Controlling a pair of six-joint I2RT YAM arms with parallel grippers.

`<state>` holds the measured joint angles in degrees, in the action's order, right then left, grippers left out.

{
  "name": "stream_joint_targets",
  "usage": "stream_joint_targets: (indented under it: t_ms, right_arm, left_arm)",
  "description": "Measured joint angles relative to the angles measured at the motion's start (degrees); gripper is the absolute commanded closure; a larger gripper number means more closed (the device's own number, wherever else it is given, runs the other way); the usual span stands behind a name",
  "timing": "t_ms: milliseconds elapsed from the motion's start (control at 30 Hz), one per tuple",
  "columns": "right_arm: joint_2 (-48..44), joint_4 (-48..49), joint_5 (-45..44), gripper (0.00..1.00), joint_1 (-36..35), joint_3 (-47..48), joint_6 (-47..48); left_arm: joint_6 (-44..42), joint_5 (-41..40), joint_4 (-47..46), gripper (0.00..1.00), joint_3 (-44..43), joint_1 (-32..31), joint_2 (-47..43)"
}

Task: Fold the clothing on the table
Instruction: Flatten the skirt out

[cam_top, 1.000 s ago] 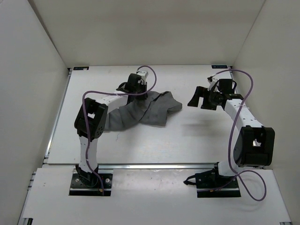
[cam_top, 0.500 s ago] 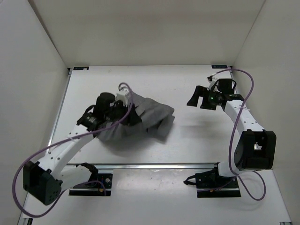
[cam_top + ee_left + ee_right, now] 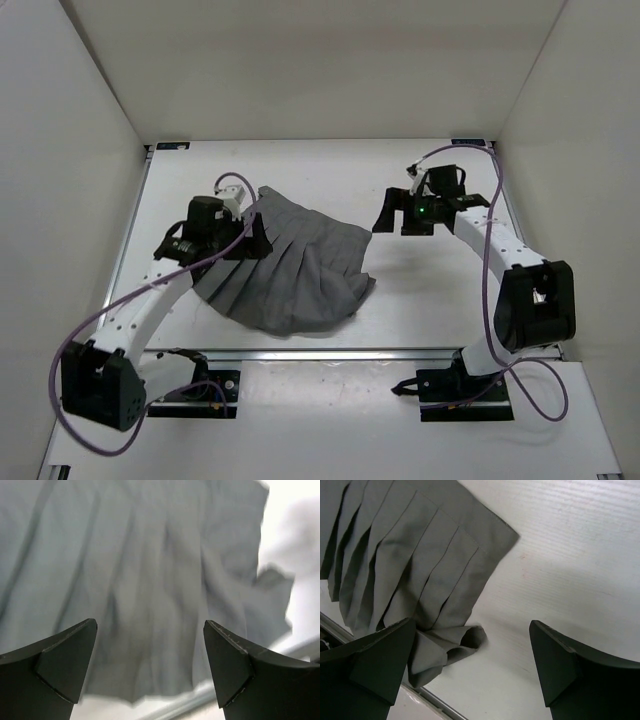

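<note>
Where the clothing (image 3: 300,268) lies fanned out on the left half of the table (image 3: 440,295), its pleats are seen running toward the near edge, and its hem is found close to the metal rail (image 3: 400,352). The left gripper (image 3: 255,238) is held over the garment's upper left part, its jaws parted wide with nothing between them; whether the fabric is touched cannot be told. The right gripper (image 3: 396,213) is held near the garment's right side, over bare tabletop, likewise opened wide and empty. In the right wrist view one hem corner is seen curled under itself beside the rail.
</note>
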<state>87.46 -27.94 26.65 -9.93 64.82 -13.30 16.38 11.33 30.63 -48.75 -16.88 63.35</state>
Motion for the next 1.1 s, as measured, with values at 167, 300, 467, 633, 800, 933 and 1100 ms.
stream_joint_targets:
  t_ms: [167,300,467,633,800,933,1100]
  right_arm:
    - [3.1,2.5,-1.7,0.15,-1.3,-2.9,-3.1]
    - [6.3,5.7,-3.4,0.15,-2.1,-5.4,-5.4]
    - [9.7,10.4,-4.3,0.14,-4.9,-5.0,-7.2]
    - [14.6,13.3,-4.6,0.17,-6.4,-2.4,-8.1]
    - [18.1,14.8,-5.8,0.29,-6.4,-0.3,-9.0]
    - [20.2,15.2,-6.9,0.39,-6.4,2.3,-10.1]
    - [23.9,15.2,-7.6,0.58,-6.8,6.1,-11.7]
  left_arm:
    - [-0.2,-1.4,-7.1,0.02,-7.8,4.2,14.2]
    - [-1.5,-3.9,-10.1,0.03,-14.8,5.6,25.6]
    - [-0.4,-2.9,-16.2,0.09,-20.0,8.0,35.3]
    - [1.3,-1.0,-19.5,0.14,-23.2,10.3,42.2]
    - [0.8,1.1,-19.7,0.14,-30.6,10.8,50.3]
    - [0.6,2.1,-19.4,0.16,-32.5,10.8,52.7]
    - [0.1,2.9,-18.9,0.16,-34.7,10.8,55.0]
